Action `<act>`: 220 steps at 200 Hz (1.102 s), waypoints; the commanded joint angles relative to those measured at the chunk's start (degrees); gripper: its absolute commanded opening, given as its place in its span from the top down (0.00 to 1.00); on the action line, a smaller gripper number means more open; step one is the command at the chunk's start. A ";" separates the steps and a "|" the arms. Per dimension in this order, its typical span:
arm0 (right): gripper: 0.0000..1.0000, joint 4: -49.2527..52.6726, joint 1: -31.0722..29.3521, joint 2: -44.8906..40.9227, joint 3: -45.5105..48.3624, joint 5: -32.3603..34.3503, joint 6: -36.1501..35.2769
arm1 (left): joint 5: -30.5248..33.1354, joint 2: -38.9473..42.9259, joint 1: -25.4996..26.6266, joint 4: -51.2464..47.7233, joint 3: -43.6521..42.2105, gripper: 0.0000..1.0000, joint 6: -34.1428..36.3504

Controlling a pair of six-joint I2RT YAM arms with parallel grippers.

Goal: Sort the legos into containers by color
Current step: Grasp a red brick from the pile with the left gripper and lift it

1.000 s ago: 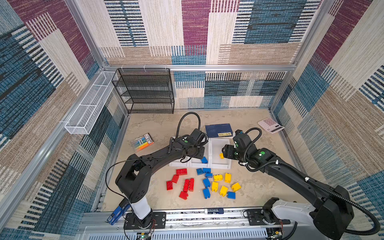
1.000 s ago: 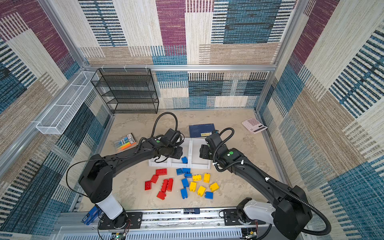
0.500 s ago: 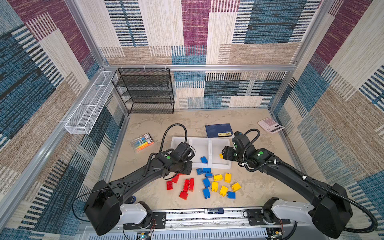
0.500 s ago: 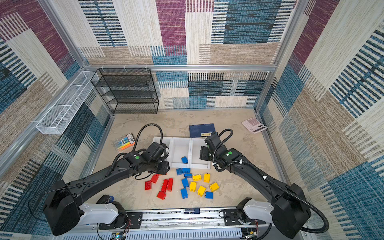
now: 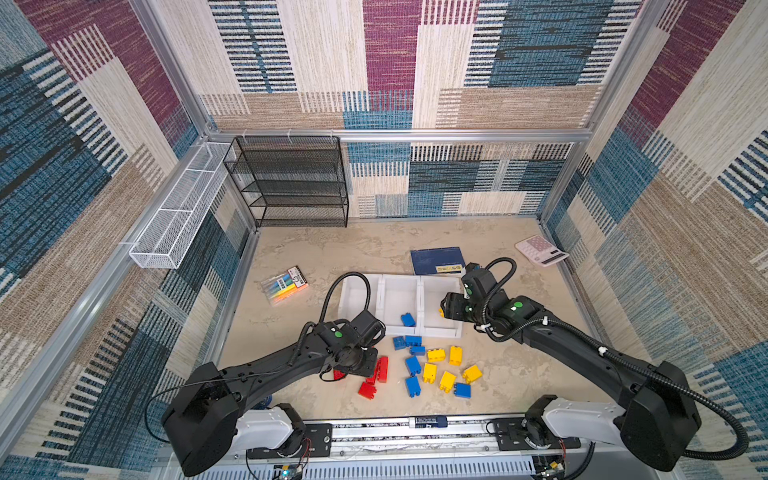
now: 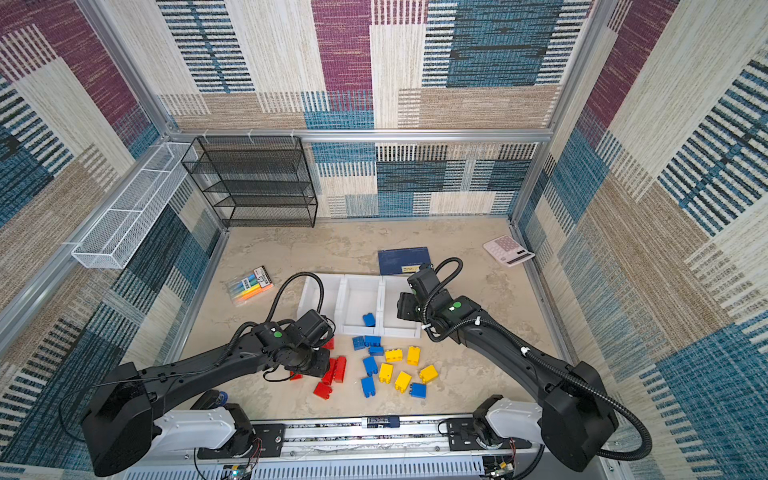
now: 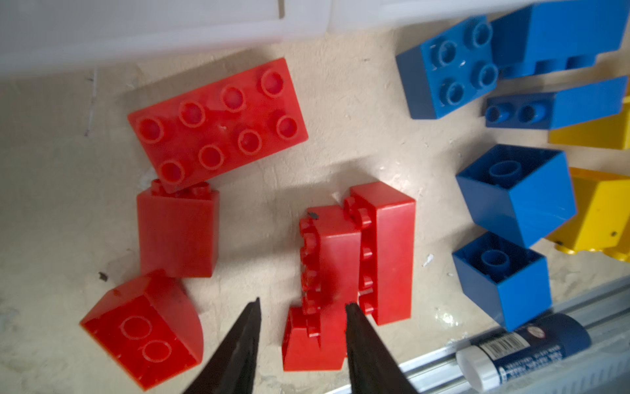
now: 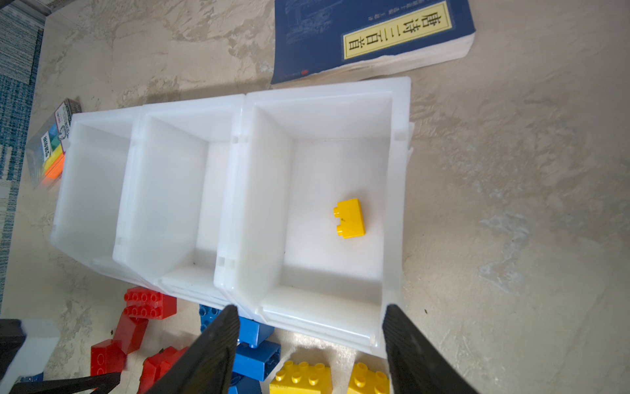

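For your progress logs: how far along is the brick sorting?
Done: one blue brick in the middle bin, one yellow brick in the right bin. In hand: left claw open astride a red brick. Left: the loose bricks on the table.

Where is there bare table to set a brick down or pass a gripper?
Bare: between the black rack and the containers; right of the containers, up to the calculator; left of the left gripper, toward the marker pack. Crowded: the legos in front of the containers.
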State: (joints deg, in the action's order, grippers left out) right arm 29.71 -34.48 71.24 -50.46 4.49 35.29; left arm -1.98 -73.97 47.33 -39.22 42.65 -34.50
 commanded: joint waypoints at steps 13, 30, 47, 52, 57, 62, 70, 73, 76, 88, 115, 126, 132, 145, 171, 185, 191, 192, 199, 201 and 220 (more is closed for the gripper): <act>0.31 -1.85 0.00 0.28 0.18 -0.59 0.12 | -1.39 -2.62 1.35 1.86 0.86 0.57 -0.96; 0.31 -1.94 -0.01 0.34 0.18 -0.73 0.26 | -1.71 -3.52 1.54 2.65 0.81 0.60 -1.03; 0.31 -2.03 -0.02 0.38 0.28 -0.63 0.22 | -1.55 -4.33 1.52 3.44 0.67 0.62 -1.01; 0.31 -2.01 0.02 0.25 0.27 -0.67 0.22 | -1.45 -4.65 1.54 3.51 0.55 0.63 -0.91; 0.31 -1.95 0.02 0.27 0.36 -0.63 0.22 | -1.37 -4.98 1.54 3.54 0.55 0.65 -0.82; 0.31 -1.95 0.00 0.31 0.37 -0.68 0.22 | -1.21 -5.25 1.61 3.50 0.57 0.66 -0.79; 0.31 -1.94 0.03 0.14 0.45 -0.62 0.27 | -0.92 -5.68 1.62 3.54 0.46 0.68 -0.68; 0.31 -1.90 0.03 0.19 0.45 -0.62 0.23 | -0.80 -5.80 1.58 3.54 0.42 0.69 -0.66; 0.32 -1.86 -0.01 0.19 0.46 -0.62 0.14 | -0.63 -5.95 1.61 3.51 0.41 0.70 -0.66; 0.32 -1.64 0.03 0.10 0.45 -0.55 0.07 | -0.08 -6.10 1.57 3.47 0.39 0.74 -0.66; 0.32 -1.67 0.02 -0.26 0.70 -0.54 0.14 | 0.67 -6.19 1.56 3.51 0.69 0.79 -0.27; 0.33 -1.59 0.01 -0.28 0.66 -0.55 0.15 | 1.21 -5.96 1.58 2.53 1.71 0.82 -0.05; 0.33 -1.50 0.02 -0.32 0.62 -0.54 0.05 | 1.66 -5.53 1.58 1.73 2.47 0.82 0.24; 0.33 -1.25 0.01 -0.63 0.54 -0.40 -0.02 | 3.54 -3.73 1.46 -0.17 5.07 0.82 0.86; 0.34 -1.15 -0.02 -0.91 0.45 -0.15 -0.13 | 5.93 0.48 -1.25 -1.14 11.25 0.82 4.73; 0.34 -1.28 0.03 -0.76 0.45 -0.23 -0.12 | 5.36 1.55 -4.90 -0.59 14.04 0.82 7.04; 0.34 -1.33 0.03 -0.72 0.42 -0.25 -0.18 | 4.88 1.61 -6.71 0.21 14.74 0.82 7.99; 0.34 -1.37 -0.02 -0.69 0.39 -0.26 -0.20 | 4.83 1.63 -7.07 0.38 14.87 0.82 8.10; 0.34 -1.46 -0.01 -0.62 0.42 -0.34 -0.17 | 4.22 1.23 -9.14 1.35 15.58 0.82 9.49; 0.34 -1.49 0.02 -0.54 0.38 -0.49 -0.21 | 4.08 1.14 -9.70 1.59 15.79 0.82 9.84; 0.35 -1.59 0.03 -0.04 0.03 -0.67 -0.39 | 3.66 -2.11 -14.28 2.98 18.19 0.83 12.47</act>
State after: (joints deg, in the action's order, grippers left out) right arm 29.43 -34.48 70.72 -49.84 4.08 35.31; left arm 1.56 -73.38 37.17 -38.15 58.50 -27.75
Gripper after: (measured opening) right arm 0.655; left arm 0.266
